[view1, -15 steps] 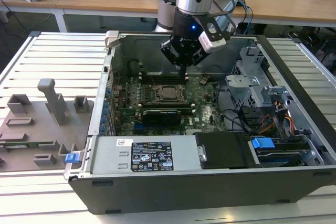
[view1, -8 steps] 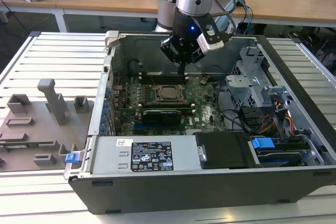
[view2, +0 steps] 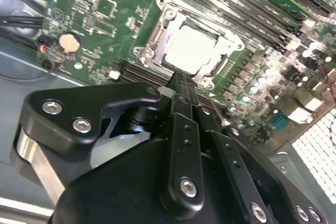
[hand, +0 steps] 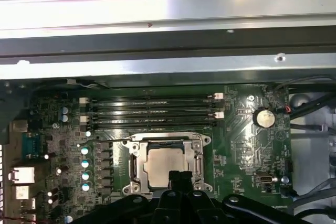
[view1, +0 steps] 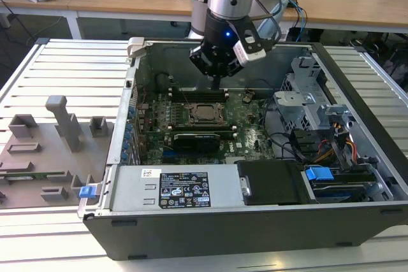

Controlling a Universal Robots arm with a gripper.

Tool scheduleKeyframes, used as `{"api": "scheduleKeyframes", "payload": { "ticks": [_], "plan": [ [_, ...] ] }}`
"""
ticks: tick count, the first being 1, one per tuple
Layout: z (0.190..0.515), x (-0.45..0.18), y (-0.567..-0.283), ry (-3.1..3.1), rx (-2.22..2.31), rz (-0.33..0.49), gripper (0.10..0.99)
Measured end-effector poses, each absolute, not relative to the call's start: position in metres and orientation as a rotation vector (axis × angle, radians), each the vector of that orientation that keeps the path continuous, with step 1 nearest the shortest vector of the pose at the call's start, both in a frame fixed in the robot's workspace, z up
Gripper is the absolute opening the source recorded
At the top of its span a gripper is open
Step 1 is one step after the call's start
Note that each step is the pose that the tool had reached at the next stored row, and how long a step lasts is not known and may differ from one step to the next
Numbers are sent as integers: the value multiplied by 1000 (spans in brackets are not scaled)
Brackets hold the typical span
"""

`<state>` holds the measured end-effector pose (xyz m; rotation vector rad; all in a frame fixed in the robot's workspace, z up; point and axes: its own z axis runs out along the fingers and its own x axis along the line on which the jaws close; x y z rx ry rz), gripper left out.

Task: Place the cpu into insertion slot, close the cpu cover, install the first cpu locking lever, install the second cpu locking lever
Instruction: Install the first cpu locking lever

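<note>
**Figure: tool poised over a seated processor.** The cpu (hand: 164, 163) lies in the insertion slot (hand: 140, 169) at the middle of the green motherboard (hand: 241, 145). The cpu cover (hand: 166, 141) lies flat as a steel frame around it. Whether either locking lever is latched cannot be told.

**Risk:** the tool (hand: 179, 178) has its tips pressed together on nothing and hangs at the socket's edge. A descent slightly off line would probably scrape the chip's top, or skid off the thin metal into the memory slots (hand: 152, 111) alongside.

**Pose:** the arm drops steeply into the open computer case (view1: 191, 224) on the slatted bench (view1: 64, 62), with its wrist turned towards the socket.
</note>
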<state>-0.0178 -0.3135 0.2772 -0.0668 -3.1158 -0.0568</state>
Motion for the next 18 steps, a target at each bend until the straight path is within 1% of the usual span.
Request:
{"api": "scheduleKeyframes", "payload": {
  "ticks": [18],
  "plan": [
    [277, -63, -313, -3118, -67, -57, 106]
  ]
}}
